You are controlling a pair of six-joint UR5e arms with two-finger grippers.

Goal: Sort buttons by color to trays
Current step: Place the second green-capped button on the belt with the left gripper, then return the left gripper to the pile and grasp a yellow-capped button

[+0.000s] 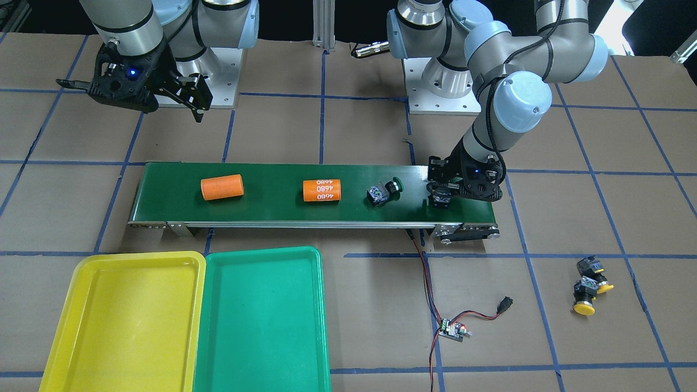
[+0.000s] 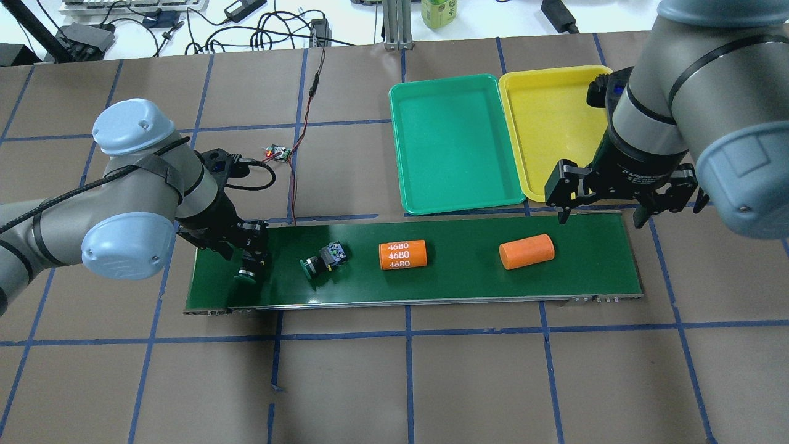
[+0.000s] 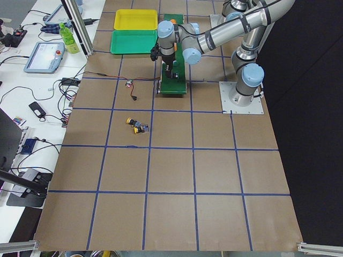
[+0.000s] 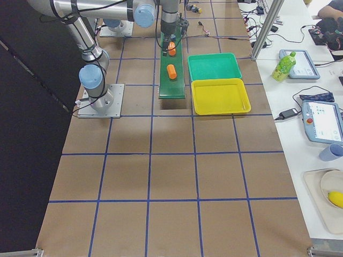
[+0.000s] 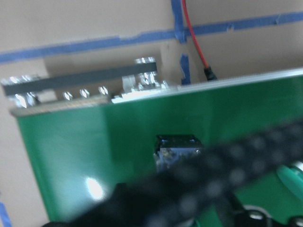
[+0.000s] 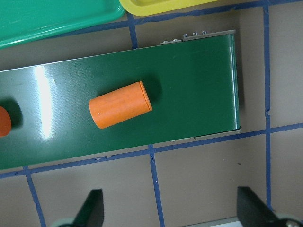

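- Yellow tray [image 1: 125, 321] and green tray [image 1: 261, 321] — touching side by side on the table [image 1: 381, 337], just beside the conveyor belt [image 1: 272, 209]. Treat as drop targets by cap colour.
- Left end effector [image 1: 441, 198]: appears open over green-capped button [image 2: 247, 275] at the belt's end. Confirm a square hold on the blocky body, not the round cap.
- Move vertically first; avoid clipping second green button [image 1: 384, 191] lying near.
- Right end effector [image 2: 601, 216]: open, holding nothing, above the opposite belt end near plain orange cylinder [image 2: 526, 251]. Keep clear.
- Yellow-capped buttons [image 1: 591, 283]: on the table, well off the belt — leave for later.
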